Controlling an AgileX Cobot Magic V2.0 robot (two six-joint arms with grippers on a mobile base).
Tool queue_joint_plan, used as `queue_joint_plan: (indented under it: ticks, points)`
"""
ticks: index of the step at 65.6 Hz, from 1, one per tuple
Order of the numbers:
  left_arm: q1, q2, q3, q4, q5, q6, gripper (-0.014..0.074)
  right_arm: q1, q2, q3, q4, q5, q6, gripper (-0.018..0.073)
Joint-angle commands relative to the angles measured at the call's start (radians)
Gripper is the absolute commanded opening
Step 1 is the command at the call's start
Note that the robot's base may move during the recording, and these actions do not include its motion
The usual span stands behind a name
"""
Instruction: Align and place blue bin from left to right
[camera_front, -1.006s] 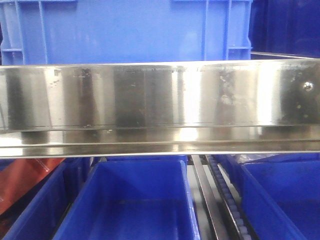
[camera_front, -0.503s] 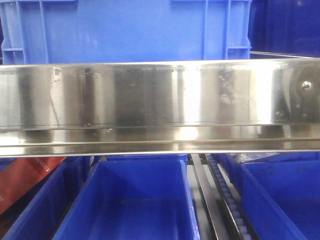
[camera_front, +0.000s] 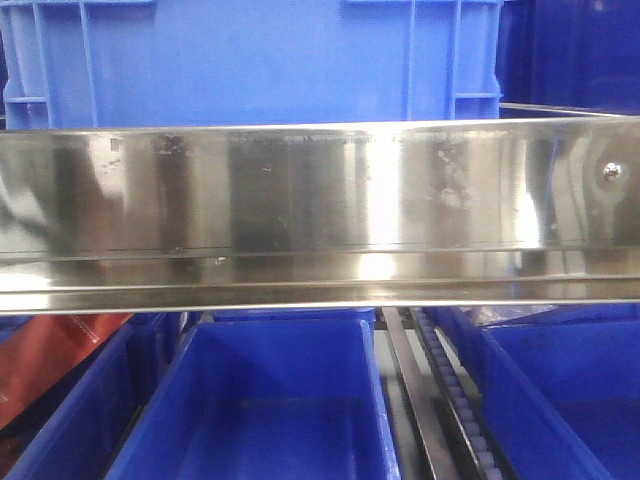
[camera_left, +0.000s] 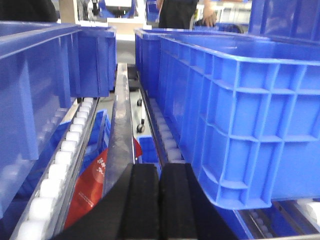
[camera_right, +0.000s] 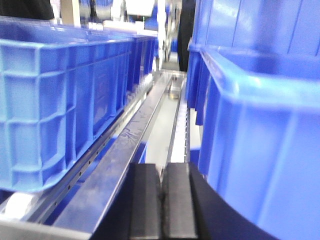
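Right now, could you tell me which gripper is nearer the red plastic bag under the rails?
Left. The left gripper hangs just right of the red plastic bag; the right gripper sits between blue crates, with no bag in its view.

Roller racking seen in a bright workshop.

A broad shiny steel rail (camera_front: 320, 190) is stretched across the front view from left to right, with a screw head (camera_front: 612, 172) set near its right end and pale reflections spread along its face. Below it, a narrow roller track (camera_front: 445, 395) is laid between lower shelves, and a red bag (camera_front: 50, 360) is tucked at the far left. In the left wrist view, white rollers (camera_left: 60, 160) are lined up beside a metal divider strip (camera_left: 120, 135). At the far end, a person in dark clothing (camera_left: 177, 12) is partly seen in blurred, well-lit surroundings.
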Motion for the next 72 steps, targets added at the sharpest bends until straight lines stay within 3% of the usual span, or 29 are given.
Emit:
queue_joint_plan:
  ticks: [1, 48, 57, 64, 72]
  points:
    - [0.006, -0.026, 0.005, 0.004, -0.032, 0.002, -0.0111, -0.003, -0.030, 0.010, -0.013, -0.032, -0.008, -0.0070]
    - [0.006, -0.031, 0.005, -0.008, -0.035, 0.002, -0.0111, -0.003, -0.030, 0.010, -0.013, -0.048, -0.008, -0.0070]
    - [0.072, -0.093, 0.041, -0.098, -0.027, 0.035, -0.0111, -0.003, -0.030, 0.010, -0.013, -0.048, -0.008, -0.0070]
    - [0.138, -0.181, 0.129, -0.105, -0.067, 0.114, -0.0111, -0.003, -0.030, 0.010, -0.013, -0.048, -0.008, -0.0070]
    - [0.194, -0.279, 0.258, -0.105, -0.111, 0.131, -0.0111, -0.003, -0.030, 0.010, -0.013, -0.048, -0.008, -0.0070]
